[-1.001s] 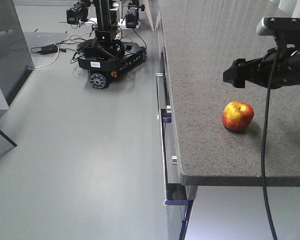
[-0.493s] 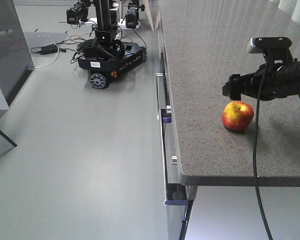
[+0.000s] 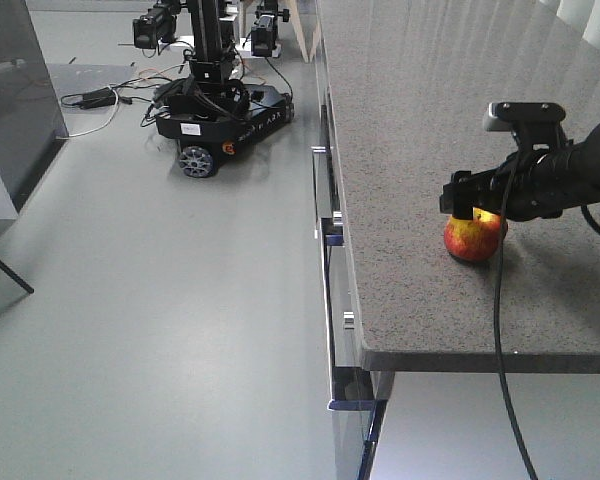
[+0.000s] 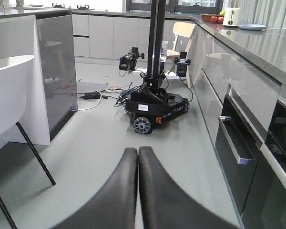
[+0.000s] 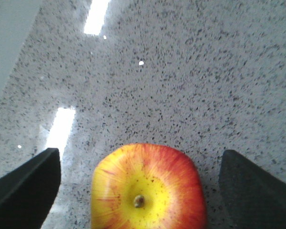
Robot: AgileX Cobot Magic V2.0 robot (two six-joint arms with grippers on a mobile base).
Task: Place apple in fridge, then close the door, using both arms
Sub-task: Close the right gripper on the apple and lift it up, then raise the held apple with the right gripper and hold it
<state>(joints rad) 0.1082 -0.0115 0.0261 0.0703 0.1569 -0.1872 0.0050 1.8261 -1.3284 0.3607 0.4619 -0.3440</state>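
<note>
The apple, red with yellow patches, sits on the grey speckled counter near its front edge. My right gripper hangs just over the apple, coming in from the right. In the right wrist view the apple lies stem up between the two black fingers of the right gripper, which is open, with a gap on each side. My left gripper is shut and empty, low over the grey floor. A tall dark grey unit stands at the far left, its inside hidden.
A black wheeled robot base with cables stands on the floor at the back, also in the left wrist view. Counter drawers with metal handles face the aisle. A white chair with black legs stands at left.
My right gripper has come down and slightly left from above the counter to just over the apple, which now sits between its fingers. The apple has not moved.
</note>
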